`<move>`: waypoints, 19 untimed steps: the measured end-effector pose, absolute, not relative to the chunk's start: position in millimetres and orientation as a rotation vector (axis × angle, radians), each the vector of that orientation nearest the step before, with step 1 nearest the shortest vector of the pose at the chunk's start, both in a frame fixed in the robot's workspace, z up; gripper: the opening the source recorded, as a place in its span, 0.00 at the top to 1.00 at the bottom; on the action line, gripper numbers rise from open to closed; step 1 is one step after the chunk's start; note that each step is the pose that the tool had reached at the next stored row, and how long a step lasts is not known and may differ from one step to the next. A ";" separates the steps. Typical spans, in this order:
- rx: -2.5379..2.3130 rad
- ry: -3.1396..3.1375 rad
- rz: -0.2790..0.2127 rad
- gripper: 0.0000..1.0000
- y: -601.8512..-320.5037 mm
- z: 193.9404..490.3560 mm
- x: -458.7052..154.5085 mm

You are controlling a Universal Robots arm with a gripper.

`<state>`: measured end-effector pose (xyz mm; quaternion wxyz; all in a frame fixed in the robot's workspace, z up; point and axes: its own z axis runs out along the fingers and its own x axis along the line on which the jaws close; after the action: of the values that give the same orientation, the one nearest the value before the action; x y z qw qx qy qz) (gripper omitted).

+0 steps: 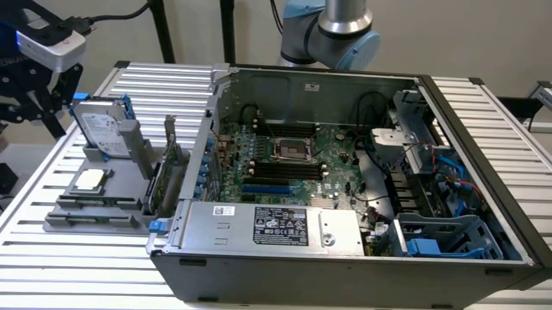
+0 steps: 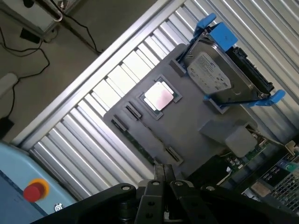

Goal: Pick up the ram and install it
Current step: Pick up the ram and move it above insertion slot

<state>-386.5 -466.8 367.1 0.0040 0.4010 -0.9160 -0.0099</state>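
In the wrist view, the gripper (image 2: 163,171) is seen with its two black fingers pressed together and nothing between them. It hangs over the grey holder (image 2: 196,116), apart from it, on the side where the ram (image 2: 139,146) is kept. The ram is seen edge-on as a thin dark-green strip, seated upright in the outer slot of the holder between two small clips. In the holder's shallow square recess a CPU (image 2: 160,97) lies flat, its metal lid pale and reflective. At the holder's far side from the ram, a hard drive (image 2: 217,70) is propped in a bright blue plastic bracket, its silver top labelled. A red stop button (image 2: 35,191) on a light-blue surface is seen beyond the table edge, past the ram side of the holder.

The exterior view gives the wider setting. The holder is shown resting on a table (image 1: 483,110) of ribbed aluminium slats, and an open dark-grey case (image 1: 345,278) lies just beside it. Inside the case a green motherboard (image 1: 293,161) with long black slots is visible, and a metal power supply (image 1: 276,226) with a black label.
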 end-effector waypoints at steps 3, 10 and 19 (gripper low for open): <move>1.334 -2.834 -0.031 0.89 -466.8 366.0 -386.5; 1.511 -2.743 -0.030 0.89 -466.8 364.2 -386.6; 1.731 -2.608 -0.029 0.89 -466.8 362.4 -386.5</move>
<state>-386.5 -466.8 362.4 0.0059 0.5530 -0.8331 -0.0092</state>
